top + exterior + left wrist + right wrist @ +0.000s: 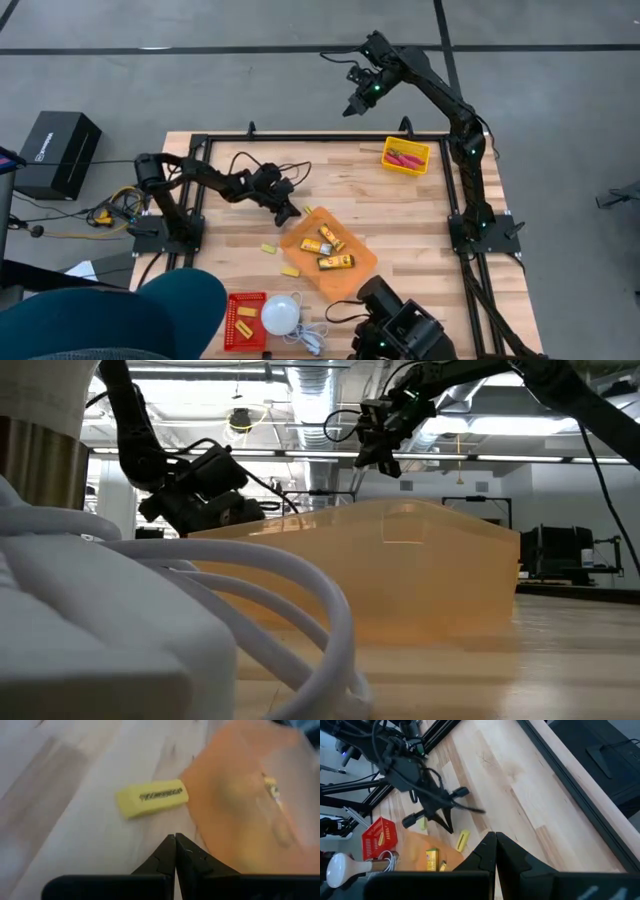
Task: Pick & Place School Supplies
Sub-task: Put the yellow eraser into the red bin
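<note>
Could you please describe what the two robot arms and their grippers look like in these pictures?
Both arms are black, built of slim jointed links on black frame bases. The left arm trails loose black cables; the right arm shows small green lights. The left gripper and right gripper end in dark, tapering jaws.

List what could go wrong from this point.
The left gripper is shut and hovers just short of a yellow eraser that lies against the orange tray. Descending shut, it would likely push the eraser instead of grasping it. Opening this close, a finger might catch the tray's rim and shift the tray.
</note>
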